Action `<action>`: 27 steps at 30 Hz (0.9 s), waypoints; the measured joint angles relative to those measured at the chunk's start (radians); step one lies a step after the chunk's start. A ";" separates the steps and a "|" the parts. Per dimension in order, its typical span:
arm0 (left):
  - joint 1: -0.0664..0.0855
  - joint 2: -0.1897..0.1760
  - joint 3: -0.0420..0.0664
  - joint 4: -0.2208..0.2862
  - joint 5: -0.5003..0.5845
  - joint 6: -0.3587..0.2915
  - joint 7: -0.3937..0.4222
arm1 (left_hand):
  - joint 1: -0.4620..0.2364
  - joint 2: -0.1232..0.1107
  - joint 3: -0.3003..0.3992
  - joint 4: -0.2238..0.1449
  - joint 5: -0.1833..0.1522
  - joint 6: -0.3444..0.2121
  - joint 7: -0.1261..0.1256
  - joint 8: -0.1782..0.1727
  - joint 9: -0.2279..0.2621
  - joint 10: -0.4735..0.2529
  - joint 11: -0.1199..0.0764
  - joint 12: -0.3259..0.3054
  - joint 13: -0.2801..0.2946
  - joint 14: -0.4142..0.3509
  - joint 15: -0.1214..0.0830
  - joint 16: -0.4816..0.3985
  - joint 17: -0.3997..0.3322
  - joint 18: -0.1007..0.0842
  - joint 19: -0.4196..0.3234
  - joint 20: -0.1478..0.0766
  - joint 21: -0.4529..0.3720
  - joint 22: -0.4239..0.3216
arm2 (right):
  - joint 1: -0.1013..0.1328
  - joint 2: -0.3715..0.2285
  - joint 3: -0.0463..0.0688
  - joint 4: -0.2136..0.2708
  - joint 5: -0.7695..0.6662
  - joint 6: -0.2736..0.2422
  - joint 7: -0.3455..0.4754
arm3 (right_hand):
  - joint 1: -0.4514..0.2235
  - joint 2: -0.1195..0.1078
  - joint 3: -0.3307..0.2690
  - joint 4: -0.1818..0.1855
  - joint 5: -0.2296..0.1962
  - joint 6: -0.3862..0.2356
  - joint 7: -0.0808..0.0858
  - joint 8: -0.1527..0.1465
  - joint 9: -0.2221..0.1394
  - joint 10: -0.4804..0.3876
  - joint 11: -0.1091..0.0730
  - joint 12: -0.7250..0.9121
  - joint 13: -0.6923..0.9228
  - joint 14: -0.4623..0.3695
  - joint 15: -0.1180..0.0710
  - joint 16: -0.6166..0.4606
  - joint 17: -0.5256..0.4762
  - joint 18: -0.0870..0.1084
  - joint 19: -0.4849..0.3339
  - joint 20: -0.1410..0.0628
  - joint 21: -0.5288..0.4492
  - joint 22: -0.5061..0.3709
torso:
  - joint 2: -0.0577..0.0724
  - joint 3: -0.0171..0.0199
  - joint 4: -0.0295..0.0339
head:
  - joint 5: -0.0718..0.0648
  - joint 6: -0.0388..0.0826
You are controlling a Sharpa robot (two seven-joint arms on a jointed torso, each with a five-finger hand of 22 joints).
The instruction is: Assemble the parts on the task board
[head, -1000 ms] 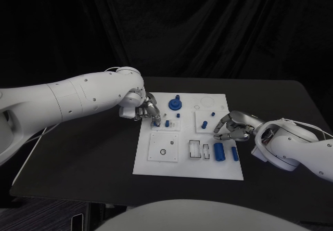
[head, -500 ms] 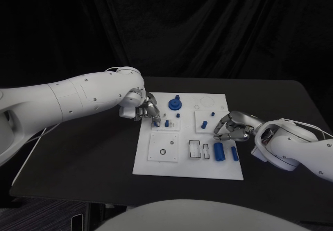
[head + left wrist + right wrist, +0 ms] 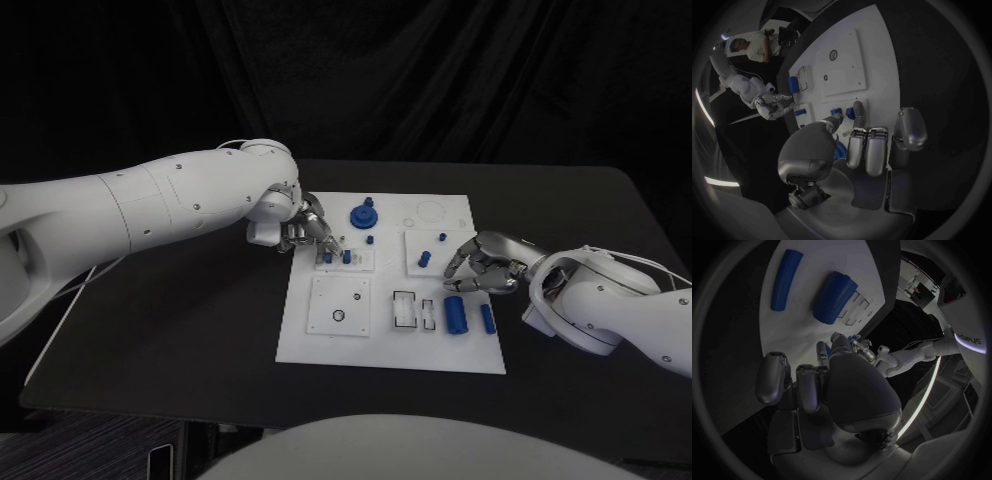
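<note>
Left hand [image 3: 310, 232], fingertips parted around a partly hidden small blue part [image 3: 837, 112] upright on the task board [image 3: 335, 345]; right hand [image 3: 483, 265] curled, contents indiscernible, beside two lengthwise cylinders [image 3: 456, 314].

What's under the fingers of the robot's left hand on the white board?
Under the silver left hand, small blue parts stand in a raised white block of the white task board. The fingertips hide any contact.

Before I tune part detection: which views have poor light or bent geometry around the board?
Head view: evenly lit, the white task board stands out sharply on the black table, edges straight. Left wrist view: fisheye bends the board's edges; the left hand blocks much of it. Right wrist view: dim, the right hand shadowed, board edges curved.
</note>
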 measured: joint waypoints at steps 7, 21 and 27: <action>0.000 0.000 0.000 -0.006 0.006 0.001 0.002 | -0.002 0.024 -0.044 0.044 0.014 -0.006 -0.006 -0.019 -0.018 0.000 0.007 0.000 0.000 0.000 0.007 0.000 0.000 0.016 -0.007 0.007 -0.012 0.000 | 0.000 0.000 0.000 0.001 0.000 0.002 -0.001 | 0.000 0.000 0.000 0.000 0.000 0.000 0.000 0.000 0.000 0.000 0.000 0.000 0.000 0.000 0.000 0.000 0.000 0.000 0.000 0.000 0.000 0.000 | 0.000 0.0000 0.0004 | 0.002 0.000; -0.001 -0.035 0.000 0.026 0.008 -0.049 0.026 | 0.034 0.081 -0.065 0.104 0.155 -0.036 0.021 0.011 0.010 -0.004 0.011 0.000 0.000 0.003 0.011 0.000 0.000 0.016 -0.007 0.007 0.004 0.000 | -0.001 -0.003 0.000 0.002 0.000 0.006 -0.003 | 0.000 0.000 0.000 0.000 0.000 0.000 0.000 0.000 0.000 0.000 0.000 0.000 0.000 0.000 0.000 0.000 0.000 0.000 0.000 0.000 0.000 0.000 | 0.000 0.0003 0.0011 | 0.004 0.000; -0.008 -0.077 -0.004 0.079 0.001 -0.137 0.077 | 0.095 0.059 -0.065 0.104 0.265 -0.050 0.006 0.085 0.073 -0.003 0.003 0.000 0.000 -0.001 0.006 0.000 0.000 0.016 0.013 -0.005 0.035 0.000 | -0.002 -0.008 0.000 0.004 0.000 0.006 -0.003 | 0.000 0.000 0.000 0.000 0.000 0.000 0.000 0.000 -0.001 0.000 0.000 0.000 0.000 0.000 0.000 0.000 0.000 0.000 0.000 0.000 0.000 0.000 | 0.000 0.0001 0.0011 | 0.005 0.000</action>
